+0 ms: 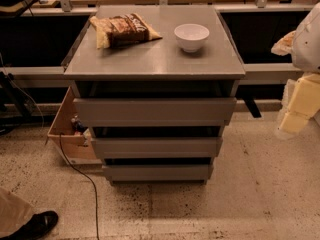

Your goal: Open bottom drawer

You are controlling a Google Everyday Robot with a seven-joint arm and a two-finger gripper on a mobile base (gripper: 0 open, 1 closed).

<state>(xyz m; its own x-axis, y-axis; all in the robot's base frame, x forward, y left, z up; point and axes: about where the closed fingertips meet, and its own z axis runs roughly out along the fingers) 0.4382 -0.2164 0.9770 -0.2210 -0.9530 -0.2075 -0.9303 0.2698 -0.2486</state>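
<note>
1. Camera view: the grey cabinet (pixel 155 64) stands on a speckled floor. The bottom drawer (pixel 157 172) is the lowest of its three fronts, just above the floor.
2. The gripper (pixel 299 106), pale yellow, hangs at the right edge, well apart from the cabinet. It is wide open.
3. A snack bag (pixel 122 30) and a white bowl (pixel 191 36) rest apart on the cabinet top.
4. A cardboard box (pixel 67 134) sits at the cabinet's left side, and a black shoe (pixel 39 224) is in the lower-left corner.

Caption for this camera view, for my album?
The gripper hangs at far right, apart from the shut bottom drawer of the cabinet.
</note>
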